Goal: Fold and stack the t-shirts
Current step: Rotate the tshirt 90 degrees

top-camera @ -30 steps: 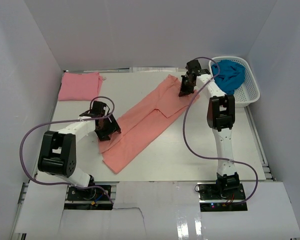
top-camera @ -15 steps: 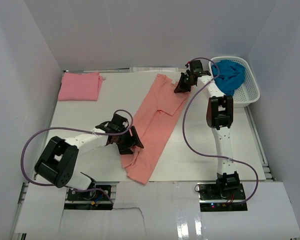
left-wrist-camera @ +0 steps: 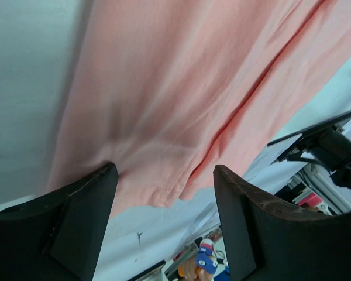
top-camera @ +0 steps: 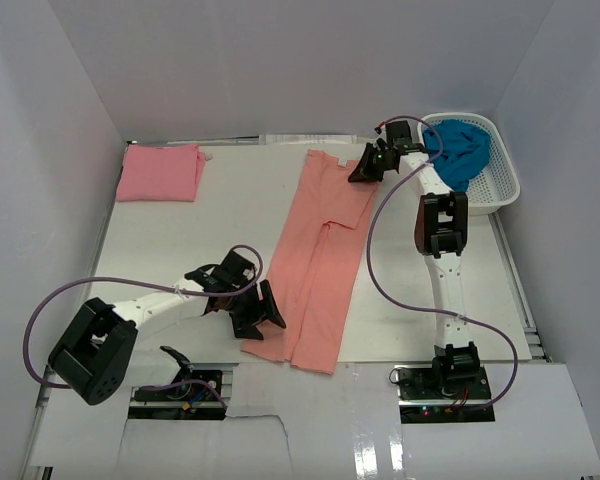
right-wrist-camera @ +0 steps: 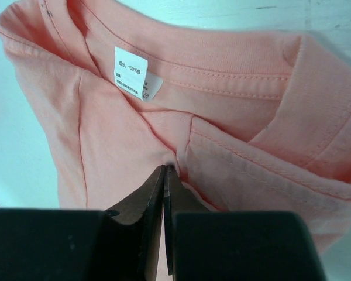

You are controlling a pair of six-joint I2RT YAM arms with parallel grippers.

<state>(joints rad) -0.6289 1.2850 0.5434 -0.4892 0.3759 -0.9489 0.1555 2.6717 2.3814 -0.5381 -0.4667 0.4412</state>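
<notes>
The salmon-orange t-shirt (top-camera: pixel 325 250) lies folded lengthwise in a long strip from the far middle of the table to its front edge. My right gripper (top-camera: pixel 360 172) is shut on its cloth just below the collar (right-wrist-camera: pixel 165 170), near the white neck label (right-wrist-camera: pixel 131 73). My left gripper (top-camera: pixel 263 318) is at the shirt's near left edge. Its jaws stand wide open (left-wrist-camera: pixel 164 175) with the hem of the shirt (left-wrist-camera: pixel 181 88) just beyond them. The pink t-shirt (top-camera: pixel 160 172) lies folded at the far left. The teal-blue t-shirt (top-camera: pixel 460 150) lies bunched in the basket.
The white lattice basket (top-camera: pixel 502 188) stands at the far right against the wall. White walls close in the table on three sides. The shirt's near end reaches the table's front edge (top-camera: pixel 380 364).
The shirt's near end has swung from the left to the front edge, so it now lies nearly straight front to back. My left gripper moved with it. My right gripper held the collar end.
</notes>
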